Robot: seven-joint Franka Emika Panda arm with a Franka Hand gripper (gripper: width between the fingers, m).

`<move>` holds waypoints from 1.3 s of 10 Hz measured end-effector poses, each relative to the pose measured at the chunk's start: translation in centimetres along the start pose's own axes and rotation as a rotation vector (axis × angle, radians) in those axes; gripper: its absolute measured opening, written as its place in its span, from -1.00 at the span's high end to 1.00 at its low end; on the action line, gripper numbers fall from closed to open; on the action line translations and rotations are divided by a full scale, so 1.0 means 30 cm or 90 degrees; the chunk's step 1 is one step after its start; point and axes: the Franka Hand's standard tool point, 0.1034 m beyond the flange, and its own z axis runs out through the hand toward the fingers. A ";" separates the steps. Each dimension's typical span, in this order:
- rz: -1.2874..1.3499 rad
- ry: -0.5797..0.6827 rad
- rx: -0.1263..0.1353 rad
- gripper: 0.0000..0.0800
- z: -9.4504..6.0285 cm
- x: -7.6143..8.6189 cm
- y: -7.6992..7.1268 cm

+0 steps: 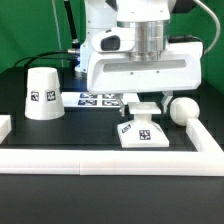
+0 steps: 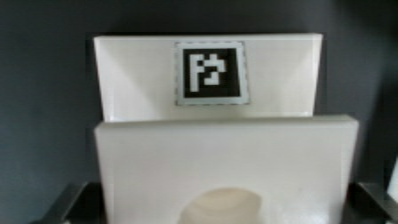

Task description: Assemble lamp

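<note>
1. Reading the exterior view as a clock face centred on the base (image 1: 140,133), I put us at the opening step, taking hold of the base. The three lamp parts lie apart and nothing is fitted.
2. The end effector (image 1: 145,104) hangs directly over the base at 12 o'clock. Its jaws straddle the base: in the wrist view a dark finger (image 2: 64,206) shows at each side with the base (image 2: 210,150) between them. I cannot tell whether either finger touches it.
3. The base sits on the dark worktop (image 1: 60,135), just inside the white rail (image 1: 100,160) at 6 o'clock. The shade (image 1: 42,95) stands well apart at 10 o'clock, the bulb (image 1: 183,109) is near at 2 o'clock, and the marker board (image 1: 97,100) lies at 11.
4. My judgement on the next move is to slide the base to the right into the rail corner, keeping it level, then let go.
5. The base is blocky and near square, so it has no marked long axis. Its tag (image 2: 210,72) faces up and the rounded socket recess (image 2: 231,205) seems to open upward. The shade stands upright, narrow end up, axis vertical. Which way the bulb's stem points, I cannot tell.
</note>
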 end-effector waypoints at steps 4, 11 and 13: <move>-0.002 0.024 0.004 -0.34 0.003 0.112 -0.052; 0.009 0.049 0.010 -0.34 0.006 0.219 -0.133; 0.008 0.049 0.010 -0.34 0.004 0.219 -0.132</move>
